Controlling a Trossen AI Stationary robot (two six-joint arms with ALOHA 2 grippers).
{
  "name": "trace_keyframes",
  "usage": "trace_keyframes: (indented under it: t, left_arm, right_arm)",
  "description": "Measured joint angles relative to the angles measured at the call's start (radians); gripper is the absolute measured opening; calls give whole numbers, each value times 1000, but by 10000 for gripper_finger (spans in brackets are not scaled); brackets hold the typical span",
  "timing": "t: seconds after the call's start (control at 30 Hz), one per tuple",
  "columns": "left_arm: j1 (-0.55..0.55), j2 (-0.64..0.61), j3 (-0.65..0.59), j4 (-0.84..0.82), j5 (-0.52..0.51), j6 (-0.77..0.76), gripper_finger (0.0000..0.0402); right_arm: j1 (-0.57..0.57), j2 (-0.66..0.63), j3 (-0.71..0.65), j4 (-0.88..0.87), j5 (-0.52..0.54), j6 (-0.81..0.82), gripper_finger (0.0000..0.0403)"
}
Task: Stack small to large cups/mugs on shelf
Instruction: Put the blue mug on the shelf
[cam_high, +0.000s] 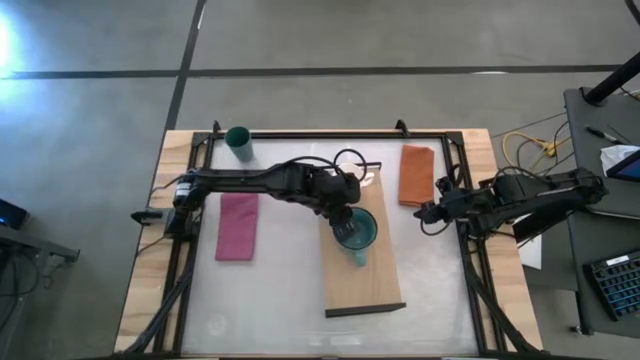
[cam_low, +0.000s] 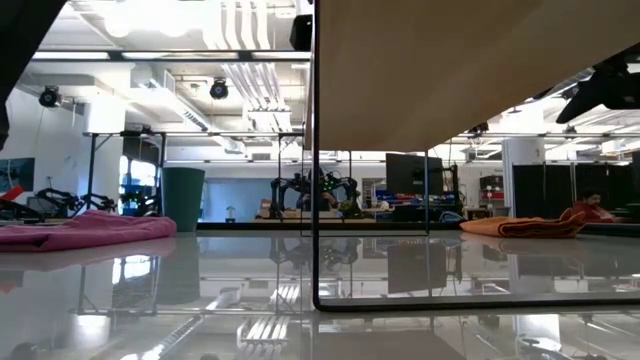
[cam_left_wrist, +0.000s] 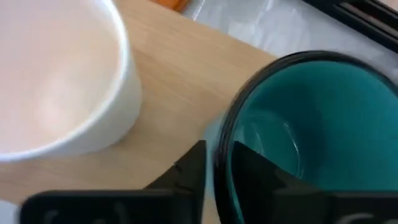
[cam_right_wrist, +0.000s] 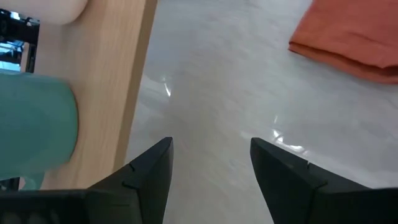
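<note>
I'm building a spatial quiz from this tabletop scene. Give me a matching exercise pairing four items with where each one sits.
Items:
1. teal mug
2. dark green tumbler
3. magenta cloth
4. orange cloth

Places:
A. table's far left corner
B. beside the idle right end effector
C. on the shelf, rim pinched by the left end effector
D. flat, left of the shelf

Pairs: 1-C, 2-A, 3-D, 4-B
</note>
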Motion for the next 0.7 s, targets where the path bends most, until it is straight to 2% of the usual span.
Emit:
trace_keyframes:
  t: [0.13, 0.27, 0.5, 0.7]
  left_arm:
    - [2, -11, 0, -6, -13, 0, 108]
    - [2, -35, 0, -13, -18, 0, 135]
    - [1, -101, -1, -74, -24, 2, 143]
    - [-7, -166, -99, -166, -115, 11, 143]
  right_arm:
    - [0, 0, 0, 1, 0, -11, 208]
    - [0, -1, 0, 16, -6, -11, 208]
    - [21, 22, 13, 212, -54, -47, 202]
    - [107, 137, 13, 402, -79, -27, 157]
